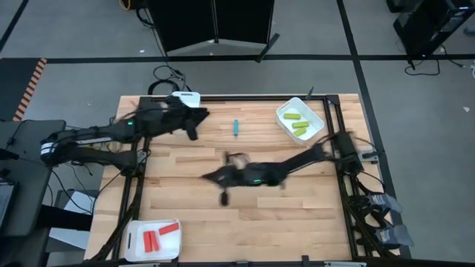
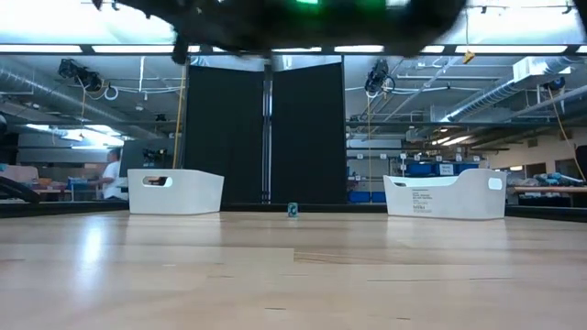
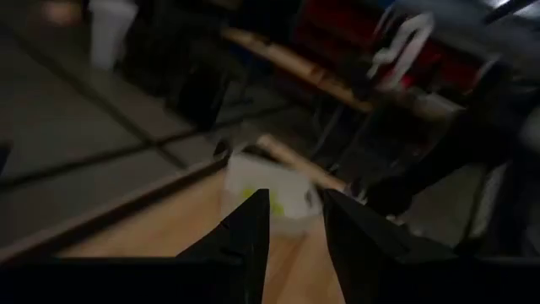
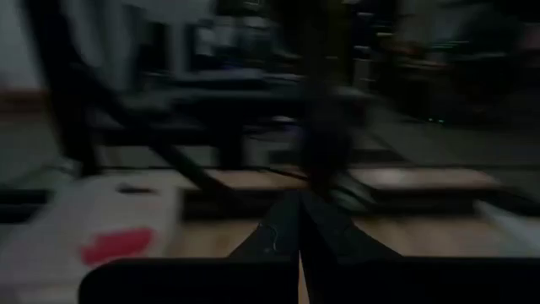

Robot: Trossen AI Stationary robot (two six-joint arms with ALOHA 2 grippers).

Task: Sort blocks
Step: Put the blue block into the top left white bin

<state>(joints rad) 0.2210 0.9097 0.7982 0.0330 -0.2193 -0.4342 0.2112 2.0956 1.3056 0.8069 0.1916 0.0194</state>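
One teal-blue block (image 1: pixel 236 127) lies flat on the wooden table near its far edge; the low view shows the block (image 2: pixel 293 210) end-on. Yellow-green blocks (image 1: pixel 297 122) lie in the white tray (image 1: pixel 315 113) at the far right corner. Red blocks (image 1: pixel 157 237) lie in the white tray (image 1: pixel 134 251) at the near left corner. My left gripper (image 1: pixel 193 132) (image 3: pixel 295 228) hovers open at the far left, to the left of the teal-blue block. My right gripper (image 1: pixel 223 196) (image 4: pixel 299 241) is shut and empty above the table's middle, blurred.
A third white tray (image 1: pixel 187 96) sits at the far edge, partly under my left arm; the low view shows it (image 2: pixel 174 191) alongside the far right tray (image 2: pixel 445 195). Black frame rails run along the table's sides. Bare wood (image 1: pixel 297 208) lies to the near right.
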